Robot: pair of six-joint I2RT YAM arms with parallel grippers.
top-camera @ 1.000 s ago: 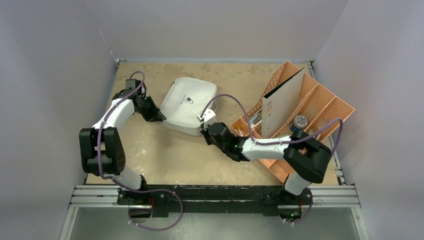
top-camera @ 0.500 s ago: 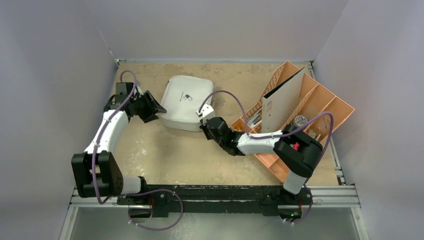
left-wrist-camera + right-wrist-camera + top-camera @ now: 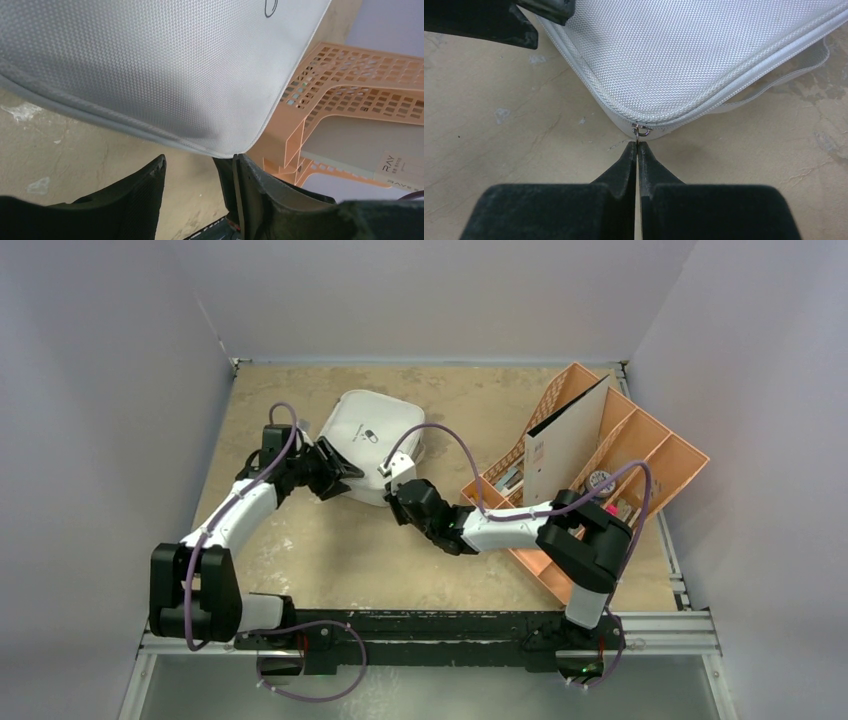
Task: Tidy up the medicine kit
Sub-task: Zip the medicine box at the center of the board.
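The right gripper (image 3: 638, 146) is pinched shut on the tiny metal zipper pull (image 3: 641, 131), which is hard to see. The left gripper (image 3: 198, 162) is open and holds nothing, just beside a rounded corner of the one medicine kit (image 3: 368, 435). The kit is bumpy woven cloth. It lies on the desk (image 3: 330, 540), in the upper middle of the top view. One orange tray (image 3: 655, 445) full of holes sits to the right.

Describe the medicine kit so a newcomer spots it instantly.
On the tan table, look toward the far middle, left of the orange compartmented tray. The medicine kit is the pale grey-white rounded-square zipped case. Unlike the rigid perforated tray, it is woven fabric with a small dark logo on its lid.
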